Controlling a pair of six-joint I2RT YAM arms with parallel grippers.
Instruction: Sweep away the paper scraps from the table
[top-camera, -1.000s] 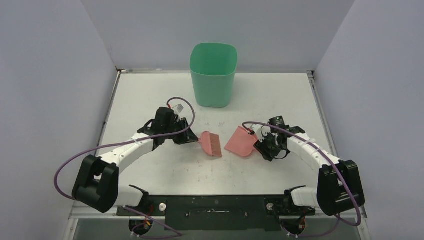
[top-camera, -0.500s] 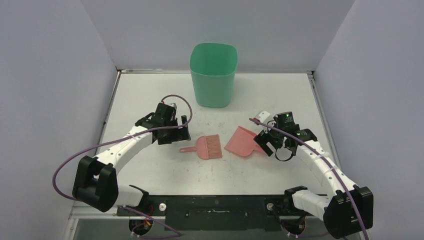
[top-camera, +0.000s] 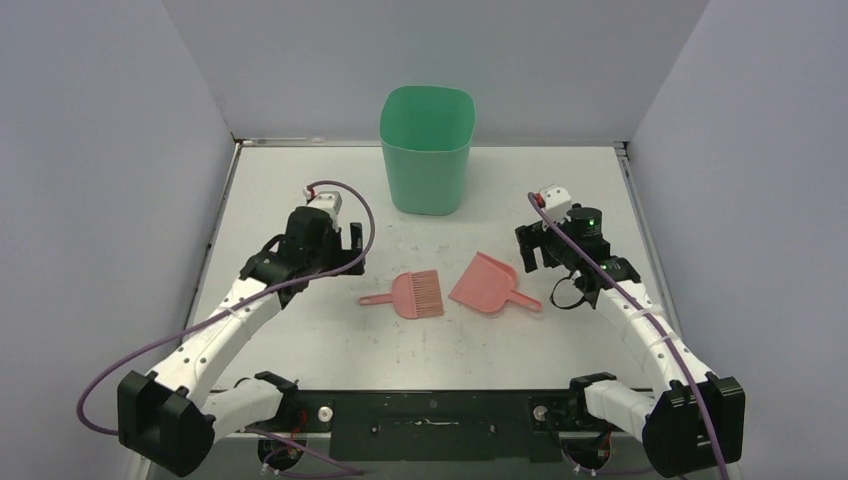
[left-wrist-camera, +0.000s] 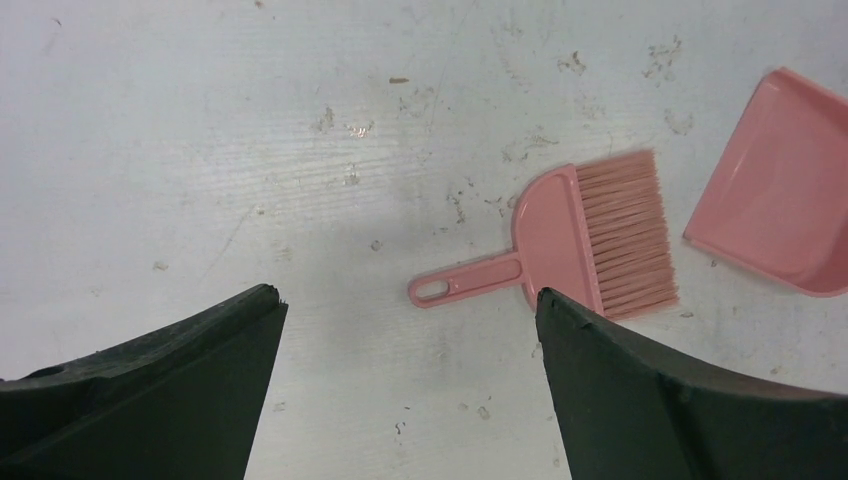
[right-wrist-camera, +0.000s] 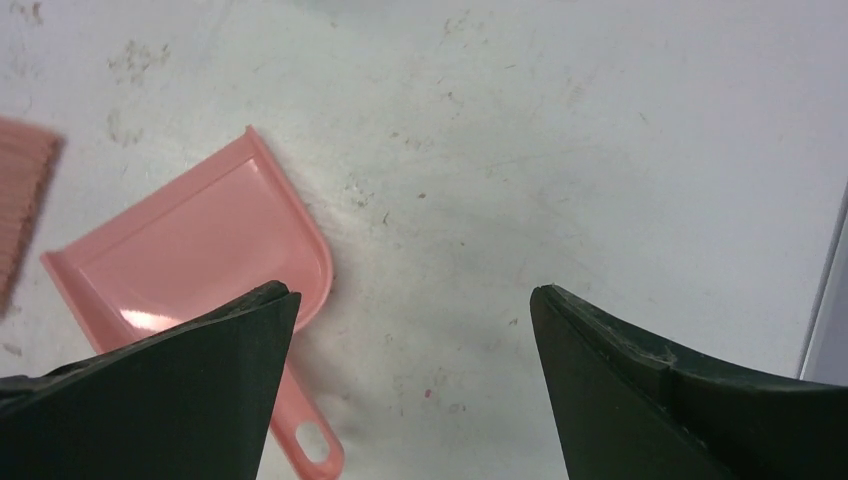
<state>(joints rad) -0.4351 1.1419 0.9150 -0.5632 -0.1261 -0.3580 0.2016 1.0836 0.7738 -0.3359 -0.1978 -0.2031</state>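
Note:
No paper scraps show on the white table (top-camera: 300, 190) in any view. The pink hand brush (top-camera: 418, 295) lies flat in the middle, handle to the left, and shows again as the brush (left-wrist-camera: 590, 235) in the left wrist view. The pink dustpan (top-camera: 485, 283) lies just right of it, with the dustpan (right-wrist-camera: 200, 260) handle toward the right. My left gripper (top-camera: 355, 252) hovers open to the left of the brush, holding nothing (left-wrist-camera: 405, 295). My right gripper (top-camera: 528, 252) is open, above and right of the dustpan, and empty (right-wrist-camera: 412, 290).
A tall green bin (top-camera: 427, 150) stands at the back centre of the table. Grey walls close in the left, right and far sides. The tabletop carries faint scuffs and specks. A metal rail (right-wrist-camera: 825, 290) runs along the table's right edge.
Both grippers opened, releasing the brush and the dustpan, and drew back outward and upward. The brush now lies flat with its handle to the left.

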